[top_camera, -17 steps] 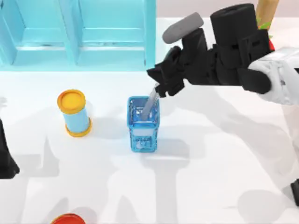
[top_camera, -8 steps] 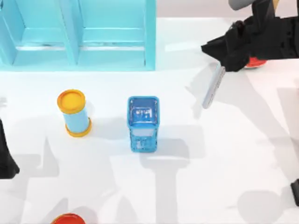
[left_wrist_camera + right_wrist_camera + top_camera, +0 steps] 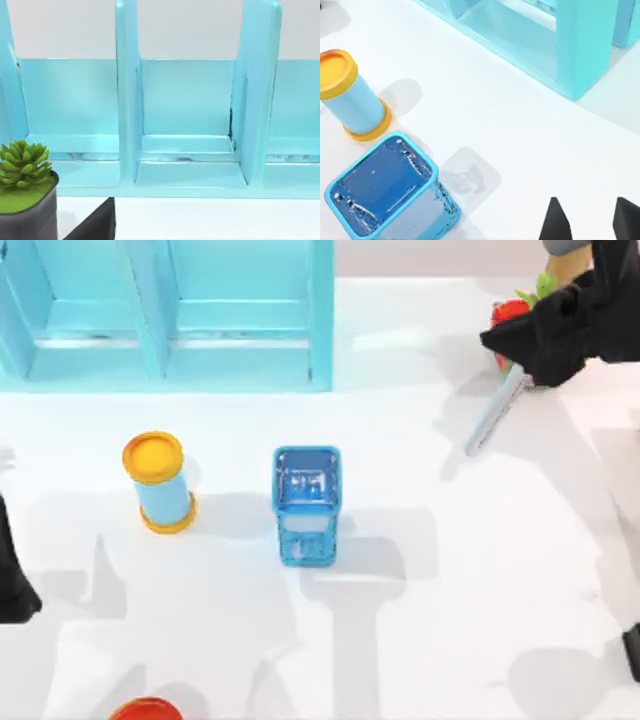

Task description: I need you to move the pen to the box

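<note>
The pen (image 3: 495, 412), a slim silver-grey stick, hangs slanted above the table at the back right. My right gripper (image 3: 527, 368) is shut on its upper end. In the right wrist view the two dark fingertips (image 3: 555, 220) show at the picture's edge, and the pen is hidden there. The blue clear holder (image 3: 306, 502) stands upright mid-table, well to the left of the pen, with nothing in it (image 3: 380, 187). The box is out of view. My left arm (image 3: 12, 575) stays parked at the table's left edge.
A cyan compartment rack (image 3: 170, 315) runs along the back left. A light-blue cylinder with a yellow lid (image 3: 158, 483) stands left of the holder. A red object (image 3: 508, 312) sits behind the right gripper, another red one (image 3: 146, 709) at the front. The left wrist view shows a potted succulent (image 3: 22, 172).
My right gripper lifted the pen out of the blue holder and carried it to the right and toward the back. The left arm has not moved.
</note>
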Controlling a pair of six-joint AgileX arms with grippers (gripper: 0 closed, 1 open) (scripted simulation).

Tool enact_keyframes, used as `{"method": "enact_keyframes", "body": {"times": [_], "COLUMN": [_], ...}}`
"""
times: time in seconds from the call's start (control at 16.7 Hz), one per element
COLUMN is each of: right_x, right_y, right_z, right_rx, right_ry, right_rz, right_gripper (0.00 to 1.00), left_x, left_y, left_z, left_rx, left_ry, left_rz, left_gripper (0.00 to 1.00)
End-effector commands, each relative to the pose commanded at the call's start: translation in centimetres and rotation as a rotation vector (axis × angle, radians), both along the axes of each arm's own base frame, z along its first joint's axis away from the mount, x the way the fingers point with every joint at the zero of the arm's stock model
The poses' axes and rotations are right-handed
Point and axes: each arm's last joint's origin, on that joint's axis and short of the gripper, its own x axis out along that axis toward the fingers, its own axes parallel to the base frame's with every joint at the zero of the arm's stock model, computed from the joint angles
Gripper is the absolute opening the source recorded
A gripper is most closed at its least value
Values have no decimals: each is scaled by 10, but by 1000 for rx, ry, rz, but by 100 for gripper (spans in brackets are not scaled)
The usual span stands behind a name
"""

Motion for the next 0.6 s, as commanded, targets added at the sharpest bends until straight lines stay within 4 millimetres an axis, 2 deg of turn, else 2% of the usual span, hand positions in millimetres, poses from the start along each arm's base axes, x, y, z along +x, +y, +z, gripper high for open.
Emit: {"method": "enact_keyframes", "body": {"times": [0.12, 0.3, 0.48, 0.6], "right_x": [0, -14, -48, -75], "right_y": [-37, -108, -174, -203], "right_z": [4, 16, 27, 33], "right_rx": [-24, -64, -104, -129], "right_ry": [-5, -25, -44, -51], "right_rz": [-58, -186, -328, -407], "right_gripper": [0, 0, 0, 0], "left_x": [0, 0, 0, 0], "left_y": [0, 0, 0, 0], "left_z": [0, 0, 0, 0], "left_rx": [0, 0, 0, 0], "left_ry": [0, 0, 0, 0], "left_rz": [0, 0, 0, 0], "left_gripper": [100, 100, 100, 100]}}
